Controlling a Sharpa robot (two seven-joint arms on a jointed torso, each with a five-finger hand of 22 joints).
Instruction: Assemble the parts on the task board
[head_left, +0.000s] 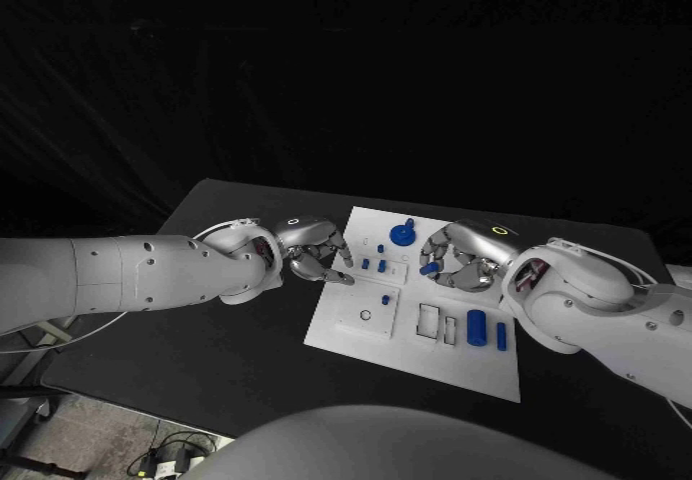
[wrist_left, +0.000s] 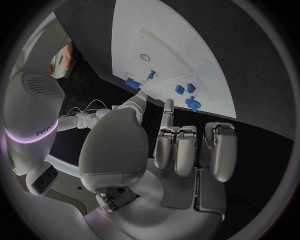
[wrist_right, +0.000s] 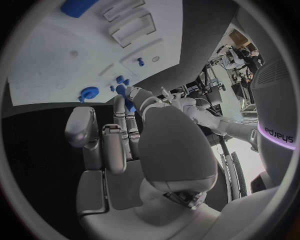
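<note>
The white task board (head_left: 408, 345) lies mid-table. My left hand (head_left: 315, 250) is at the board's left edge; in the left wrist view its thumb tip (wrist_left: 141, 96) is clear of the blue parts (wrist_left: 132, 83) lying on the board, and nothing is held between the fingers. My right hand (head_left: 462, 255) hovers over the board's far right part and pinches a blue part (wrist_right: 128, 100) between thumb and finger; the same part (head_left: 430, 267) shows under its fingertips. A blue round knob (head_left: 402, 234) stands at the far edge. Small blue pegs (head_left: 365, 264) stand between the hands.
A blue cylinder (head_left: 476, 324) and a thin blue bar (head_left: 502, 335) lie on the board's right side, beside rectangular slots (head_left: 430, 320). A round hole (head_left: 365, 315) is near the left edge, with one peg (head_left: 387, 298) above it. Black table (head_left: 216, 340) surrounds the board.
</note>
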